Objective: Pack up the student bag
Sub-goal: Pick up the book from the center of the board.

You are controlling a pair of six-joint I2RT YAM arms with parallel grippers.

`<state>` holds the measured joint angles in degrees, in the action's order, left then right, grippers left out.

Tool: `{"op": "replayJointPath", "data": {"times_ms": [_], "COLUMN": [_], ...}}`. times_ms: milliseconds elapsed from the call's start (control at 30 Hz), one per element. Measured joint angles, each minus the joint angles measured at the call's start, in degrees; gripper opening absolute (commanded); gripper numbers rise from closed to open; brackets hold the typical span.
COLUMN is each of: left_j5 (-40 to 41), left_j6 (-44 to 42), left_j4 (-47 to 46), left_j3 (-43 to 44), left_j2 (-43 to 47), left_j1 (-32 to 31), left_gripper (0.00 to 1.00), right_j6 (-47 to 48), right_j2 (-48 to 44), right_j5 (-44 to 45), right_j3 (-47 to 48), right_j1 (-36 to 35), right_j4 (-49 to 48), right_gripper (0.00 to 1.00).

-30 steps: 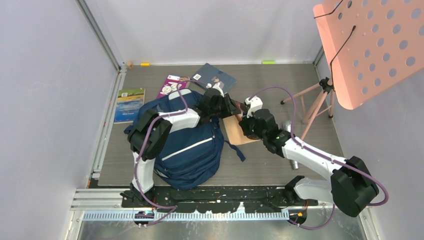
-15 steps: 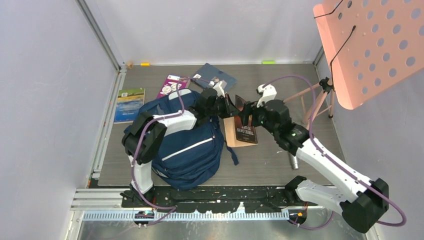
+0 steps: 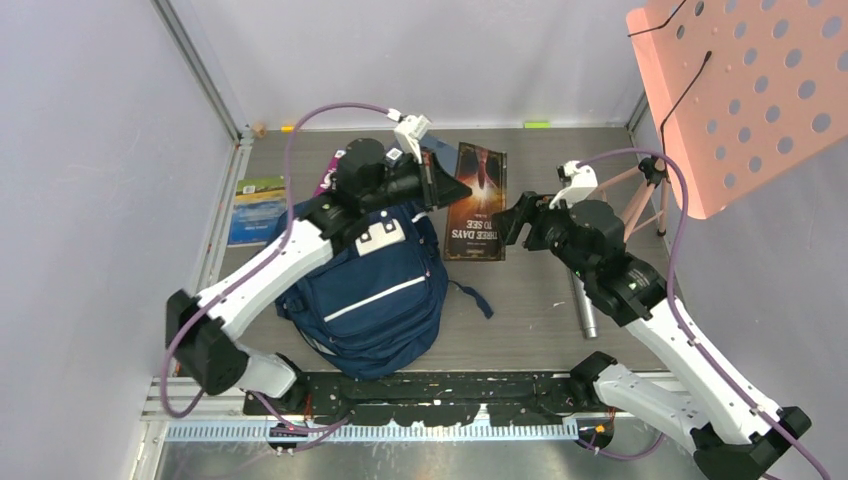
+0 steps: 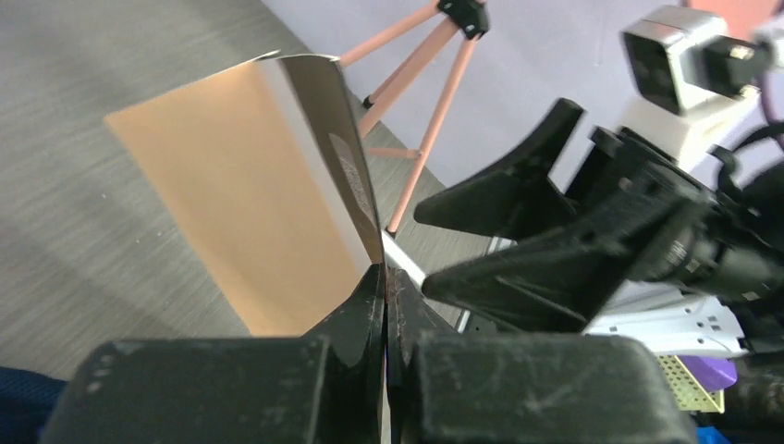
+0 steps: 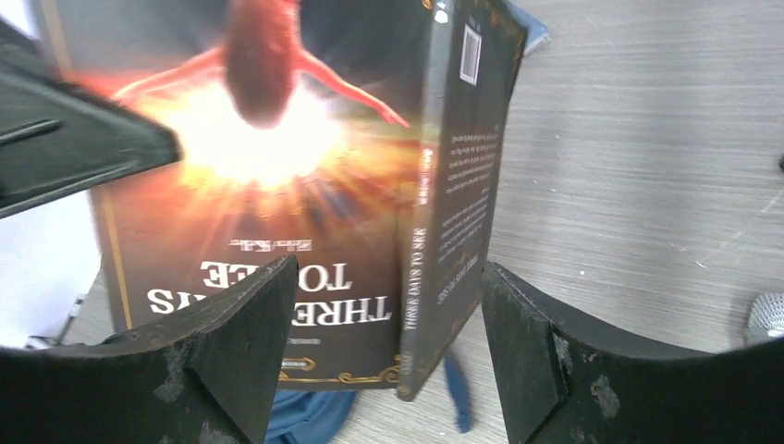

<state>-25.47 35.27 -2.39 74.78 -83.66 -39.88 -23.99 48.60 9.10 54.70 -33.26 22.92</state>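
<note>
So, the left gripper [image 3: 452, 187] pinches the book [image 3: 480, 205] by its left edge, spine running top-to-bottom mid-frame, the bag [image 3: 380, 300] just lower left, the right gripper [image 3: 506, 222] spread wide alongside.

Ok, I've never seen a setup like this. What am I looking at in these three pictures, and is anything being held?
Two robot arms are bolted at the near edge of a table. The wide picture comes from a fixed camera above and behind them. The other two come from a camera on each arm's wrist, looking out past its own fingers. On the table are a navy bag, a green book, a metal tube and a pink tripod. The left end effector is shut on the edge of a dark book, which hangs partly open and seems to be off the table. The right end effector faces that book with its fingers apart and is not gripping it.
</note>
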Motion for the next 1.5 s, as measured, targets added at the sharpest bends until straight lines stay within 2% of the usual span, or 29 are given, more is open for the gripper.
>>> {"op": "replayJointPath", "data": {"times_ms": [333, 567, 733, 833, 1033, 1100, 1400, 1500], "left_j5": [1.3, 4.5, 9.0, 11.1, 11.9, 11.5, 8.5, 7.4], "left_j6": [-8.0, -8.9, -10.4, -10.1, -6.3, -5.2, -0.8, 0.5], "left_j4": [19.3, 32.5, 38.2, 36.4, 27.5, 25.3, 17.0, 14.4], "left_j3": [3.0, 6.1, 6.9, 1.3, -20.0, -24.1, -32.6, -34.3], "left_j2": [15.6, 22.0, 24.2, 27.0, 34.6, 35.8, 38.1, 37.9], "left_j1": [1.5, 2.1, 2.4, 2.8, 6.5, 7.8, 12.3, 12.8], "left_gripper": [0.0, 0.0, 0.0, 0.0, 0.0, 0.0, 0.0, 0.0], "right_j6": [-6.4, -10.6, -12.9, -14.0, -13.6, -13.7, -14.0, -13.9], "right_j2": [-1.5, 6.2, 11.4, 14.1, 19.2, 20.6, 23.3, 23.3], "right_j5": [-10.6, -22.9, -28.0, -29.4, -28.6, -28.5, -27.5, -25.6], "right_j3": [1.4, 1.2, -1.9, -3.9, -7.6, -9.3, -14.0, -14.4], "right_j1": [0.0, -0.1, -0.9, -1.8, -5.5, -5.8, -7.3, -8.7], "right_j4": [-6.3, -15.1, -21.8, -25.6, -30.2, -31.7, -37.2, -37.0], "right_gripper": [0.79, 0.79, 0.79, 0.8, 0.8, 0.8, 0.8, 0.76]}}
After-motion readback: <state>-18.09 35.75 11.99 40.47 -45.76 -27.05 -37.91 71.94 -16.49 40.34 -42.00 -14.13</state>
